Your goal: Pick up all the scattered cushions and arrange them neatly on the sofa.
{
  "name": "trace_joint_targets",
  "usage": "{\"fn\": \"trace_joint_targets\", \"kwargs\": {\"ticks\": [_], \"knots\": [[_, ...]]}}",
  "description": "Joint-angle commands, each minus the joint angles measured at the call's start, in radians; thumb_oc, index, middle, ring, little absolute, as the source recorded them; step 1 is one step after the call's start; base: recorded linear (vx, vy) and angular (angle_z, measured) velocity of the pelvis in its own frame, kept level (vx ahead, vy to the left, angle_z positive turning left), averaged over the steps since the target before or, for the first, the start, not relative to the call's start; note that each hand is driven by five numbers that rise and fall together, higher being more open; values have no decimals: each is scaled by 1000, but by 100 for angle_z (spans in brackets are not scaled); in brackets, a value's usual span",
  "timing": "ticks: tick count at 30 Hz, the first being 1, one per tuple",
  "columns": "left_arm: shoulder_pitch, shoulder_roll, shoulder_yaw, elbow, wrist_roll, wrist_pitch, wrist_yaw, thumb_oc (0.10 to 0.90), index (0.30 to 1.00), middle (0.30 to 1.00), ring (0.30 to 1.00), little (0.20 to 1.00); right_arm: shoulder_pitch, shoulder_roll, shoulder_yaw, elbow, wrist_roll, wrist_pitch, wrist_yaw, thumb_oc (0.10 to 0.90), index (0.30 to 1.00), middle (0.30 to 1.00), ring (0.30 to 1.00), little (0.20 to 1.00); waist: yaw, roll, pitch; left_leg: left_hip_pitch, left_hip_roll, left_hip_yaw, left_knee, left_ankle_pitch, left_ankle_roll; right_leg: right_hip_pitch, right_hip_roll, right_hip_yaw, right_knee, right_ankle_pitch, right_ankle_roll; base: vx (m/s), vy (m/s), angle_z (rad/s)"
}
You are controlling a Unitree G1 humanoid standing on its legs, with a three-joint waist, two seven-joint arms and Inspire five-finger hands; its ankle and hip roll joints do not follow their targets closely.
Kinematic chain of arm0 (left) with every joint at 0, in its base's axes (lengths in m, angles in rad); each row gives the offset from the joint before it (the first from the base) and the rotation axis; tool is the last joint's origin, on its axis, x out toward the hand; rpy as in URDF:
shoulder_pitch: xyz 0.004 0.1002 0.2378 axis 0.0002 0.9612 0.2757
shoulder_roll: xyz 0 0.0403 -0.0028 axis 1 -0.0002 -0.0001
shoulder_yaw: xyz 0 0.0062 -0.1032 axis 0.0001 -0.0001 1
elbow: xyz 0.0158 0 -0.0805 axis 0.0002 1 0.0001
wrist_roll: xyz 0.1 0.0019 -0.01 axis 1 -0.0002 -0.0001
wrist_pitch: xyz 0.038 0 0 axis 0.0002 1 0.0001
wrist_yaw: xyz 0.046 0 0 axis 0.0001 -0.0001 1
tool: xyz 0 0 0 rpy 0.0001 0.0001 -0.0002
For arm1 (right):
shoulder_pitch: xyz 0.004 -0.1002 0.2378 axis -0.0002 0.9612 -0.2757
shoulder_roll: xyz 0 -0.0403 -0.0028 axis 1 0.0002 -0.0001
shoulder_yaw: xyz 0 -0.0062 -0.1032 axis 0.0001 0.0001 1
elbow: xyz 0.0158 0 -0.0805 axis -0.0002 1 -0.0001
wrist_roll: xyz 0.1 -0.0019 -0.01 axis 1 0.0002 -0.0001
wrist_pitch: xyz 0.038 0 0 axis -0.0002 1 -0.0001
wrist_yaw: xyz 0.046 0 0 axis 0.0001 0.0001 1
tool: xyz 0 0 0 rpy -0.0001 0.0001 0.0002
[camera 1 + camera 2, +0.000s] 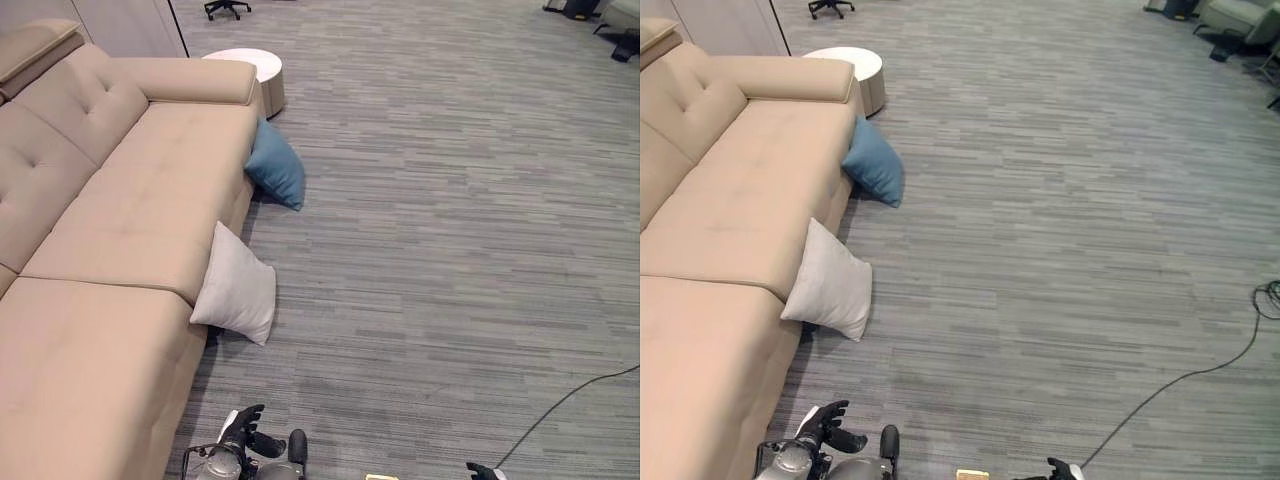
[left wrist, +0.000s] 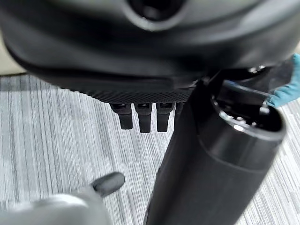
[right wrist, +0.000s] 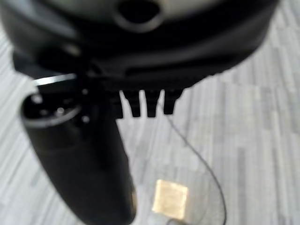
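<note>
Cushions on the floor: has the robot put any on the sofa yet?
Not yet. The sofa seat has no cushions on it. The white cushion and blue cushion both lean against its front, on the carpet. The left hand and right hand hold nothing. Both cushions are left to lift.

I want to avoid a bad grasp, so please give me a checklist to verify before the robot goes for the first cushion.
1. White cushion in sight, leaning on the sofa front: ok.
2. Blue cushion in sight, on the floor against the sofa near the round white table: ok.
3. Sofa seat free for placing: ok.
4. Left hand empty, fingers relaxed: ok.
5. Right hand empty, fingers straight: ok.
6. Either hand already within reach of a cushion: not ok, both low and apart from them.
</note>
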Motion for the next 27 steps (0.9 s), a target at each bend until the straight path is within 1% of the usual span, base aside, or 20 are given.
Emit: {"fn": "trace_joint_targets", "kwargs": {"ticks": [1, 3, 5, 6, 7, 8, 9, 10, 12, 13, 15, 17, 19, 20, 21, 22, 24, 25, 26, 27], "knots": [[-16, 30, 4, -33, -6, -25, 25, 800, 900, 900, 900, 900, -11, -30, -1, -61, -11, -16, -15, 800, 900, 900, 900, 900, 15, -14, 5, -53, -8, -23, 154, -138, -28, -61, -62, 2, 25, 213, 67, 172, 53, 27], [-14, 33, 8, -36, -14, -28, 32, 800, 900, 900, 900, 900, -14, -31, 1, -67, -12, -17, -15, 800, 900, 900, 900, 900, 10, 3, 11, -15, -7, -34, 137, -154, -25, -115, -89, -27, 28, 209, 48, 222, 13, 31], [-16, 34, 13, -32, -20, -32, 32, 800, 900, 900, 900, 900, -20, -37, 7, -67, -14, -16, -12, 800, 900, 900, 900, 900, -2, 9, 15, 27, -14, -47, 120, -172, -29, -134, -102, -42, -66, 183, 25, 325, -94, 9], [-13, 31, 14, -23, -19, -35, 27, 800, 900, 900, 900, 900, -21, -43, 12, -71, -15, -17, -9, 800, 900, 900, 900, 900, -21, 4, 16, 60, -27, -60, 112, -191, -35, -167, -96, -20, -181, 206, 20, 513, -209, 18], [-10, 24, 13, -11, -11, -38, 25, 800, 900, 900, 900, 900, -20, -45, 12, -72, -12, -16, -7, 800, 900, 900, 900, 900, -45, 0, 15, 96, -40, -89, 97, -209, -44, -203, -84, 35, -308, 251, 34, 552, -238, 18], [-12, 20, 12, -2, -6, -38, 24, 800, 900, 900, 900, 900, -19, -46, 11, -71, -7, -17, -5, 800, 900, 900, 900, 900, -58, 2, 18, 119, -43, -107, 86, -216, -49, -218, -70, 69, -355, 276, 43, 437, -201, 17], [-13, 16, 11, 6, -4, -39, 25, 800, 900, 900, 900, 900, -19, -46, 10, -72, -6, -16, -3, 800, 900, 900, 900, 900, -67, 6, 19, 137, -41, -118, 77, -222, -53, -226, -63, 83, -372, 289, 51, 331, -178, 40], [-13, 12, 12, 17, 2, -40, 22, 800, 900, 900, 900, 900, -16, -46, 8, -71, -8, -16, -2, 800, 900, 900, 900, 900, -72, 2, 10, 153, -45, -130, 66, -232, -57, -213, -60, 86, -392, 295, 52, 285, -164, 61], [-6, 3, 18, 31, 6, -40, 28, 800, 900, 900, 900, 900, -4, -48, 11, -67, -10, -20, 0, 800, 900, 900, 900, 900, -79, -3, -8, 173, -40, -137, 66, -248, -62, -190, -59, 88, -402, 311, 40, 297, -197, 72], [-4, -2, 18, 35, 7, -40, 28, 800, 900, 900, 900, 900, 2, -47, 9, -66, -8, -22, 1, 800, 900, 900, 900, 900, -82, -2, -15, 177, -29, -140, 73, -253, -72, -181, -55, 85, -397, 309, 33, 291, -227, 65], [-6, -10, 15, 37, 3, -39, 21, 800, 900, 900, 900, 900, 6, -47, 3, -62, 4, -28, 0, 800, 900, 900, 900, 900, -81, 5, -19, 157, -2, -140, 137, -216, -106, -148, -44, 64, -408, 293, 18, 224, -233, 70], [-16, -15, 2, 26, -1, -39, 15, 800, 900, 900, 900, 900, 2, -51, -1, -60, 23, -34, -4, 800, 900, 900, 900, 900, -78, -3, 0, 57, 34, -106, 329, -130, -144, -97, -49, 35, -426, 269, -5, 110, -239, 55], [-25, -13, -7, 4, -11, -40, 13, 800, 900, 900, 900, 900, 3, -56, -9, -64, 42, -38, -8, 800, 900, 900, 900, 900, -68, -15, 26, -38, 69, -72, 504, -75, -147, -53, -43, 14, -438, 250, -35, 73, -209, 39], [-25, -13, -7, 4, -11, -40, 13, 800, 900, 900, 900, 900, 3, -56, -9, -64, 42, -38, -8, 800, 900, 900, 900, 900, -68, -15, 25, -39, 69, -72, 505, -75, -147, -54, -43, 13, -438, 250, -35, 79, -171, 29], [-23, -11, -9, -4, -14, -38, 12, 800, 900, 900, 900, 900, 4, -58, -12, -63, 46, -35, -10, 800, 900, 900, 900, 900, -62, -23, 34, -58, 92, -42, 550, -66, -140, -34, -39, 3, -440, 237, -49, 171, -192, 8], [-22, -15, -15, -7, -16, -37, 11, 800, 900, 900, 900, 900, 12, -59, -13, -60, 53, -30, -9, 800, 900, 900, 900, 900, -54, -30, 41, -89, 112, -3, 564, -68, -131, 5, -30, -9, -449, 213, -60, 253, -235, -3], [-23, -22, -25, 5, -8, -34, 12, 800, 900, 900, 900, 900, 18, -56, -15, -56, 59, -34, -12, 800, 900, 900, 900, 900, -50, -35, 37, -114, 107, 18, 505, -88, -126, 35, -23, -22, -465, 198, -58, 287, -123, 49], [-23, -27, -29, 14, 2, -33, 14, 800, 900, 900, 900, 900, 27, -54, -14, -53, 57, -38, -13, 800, 900, 900, 900, 900, -51, -37, 30, -127, 97, 41, 401, -112, -121, 51, -19, -39, -479, 185, -49, 282, -38, 65], [-23, -28, -32, 15, 6, -32, 14, 800, 900, 900, 900, 900, 28, -55, -14, -52, 57, -38, -16, 800, 900, 900, 900, 900, -50, -36, 31, -133, 93, 53, 353, -114, -122, 67, -17, -44, -486, 178, -46, 342, -32, 44], [-25, -28, -39, 19, 17, -31, 15, 800, 900, 900, 900, 900, 31, -52, -15, -52, 61, -38, -20, 800, 900, 900, 900, 900, -49, -26, 24, -161, 98, 94, 243, -55, -132, 89, 1, -63, -497, 161, -42, 267, -11, 28]]}}
